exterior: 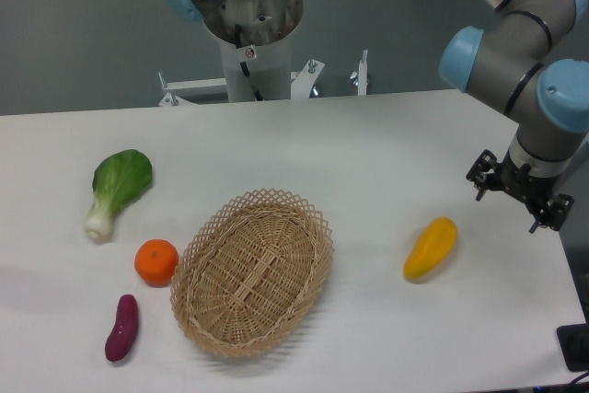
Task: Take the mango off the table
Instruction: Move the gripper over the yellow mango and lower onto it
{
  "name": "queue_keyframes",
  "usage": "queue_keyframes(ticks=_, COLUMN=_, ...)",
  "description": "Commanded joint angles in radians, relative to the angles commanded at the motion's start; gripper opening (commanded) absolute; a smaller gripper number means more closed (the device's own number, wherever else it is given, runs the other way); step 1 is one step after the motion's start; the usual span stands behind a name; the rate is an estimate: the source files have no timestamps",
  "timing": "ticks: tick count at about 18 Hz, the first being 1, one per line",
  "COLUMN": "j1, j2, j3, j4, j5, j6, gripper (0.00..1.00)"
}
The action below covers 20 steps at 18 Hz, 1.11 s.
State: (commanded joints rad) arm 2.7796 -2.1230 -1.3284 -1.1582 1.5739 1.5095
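The mango, yellow shading to orange at its upper right end, lies on the white table at the right, to the right of the basket. My gripper hangs under the arm's wrist near the table's right edge, up and to the right of the mango and apart from it. Its grey-and-black body and black fingers show from above. The fingers are spread wide, so I can tell it is open. Nothing shows in it.
A woven wicker basket sits in the middle front. Left of it lie a round orange, a purple sweet potato and a green bok choy. The arm's base stands behind the table's far edge.
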Motion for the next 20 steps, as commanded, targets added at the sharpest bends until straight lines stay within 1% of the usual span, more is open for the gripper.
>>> queue_keyframes(ticks=10, j1=-0.012, j2=0.008, j3=-0.008, j4=0.0, j5=0.002, j6=-0.009, gripper=1.0)
queue_keyframes(ticks=13, j1=-0.029, j2=0.037, j3=-0.043, j4=0.0, j5=-0.002, j6=-0.044, gripper=1.0)
queue_keyframes(ticks=15, j1=-0.046, j2=0.044, j3=-0.067, j4=0.0, j5=-0.002, j6=-0.07, gripper=1.0)
queue_keyframes(ticks=18, j1=-0.066, j2=0.055, j3=-0.107, j4=0.002, j5=0.0, j6=-0.072, gripper=1.0)
queue_keyframes(ticks=19, j1=-0.067, j2=0.057, j3=-0.13, j4=0.011, j5=-0.002, j6=-0.071, gripper=1.0)
queue_keyframes(ticks=20, j1=-0.069, j2=0.057, j3=-0.144, j4=0.032, j5=-0.005, j6=-0.072, gripper=1.0)
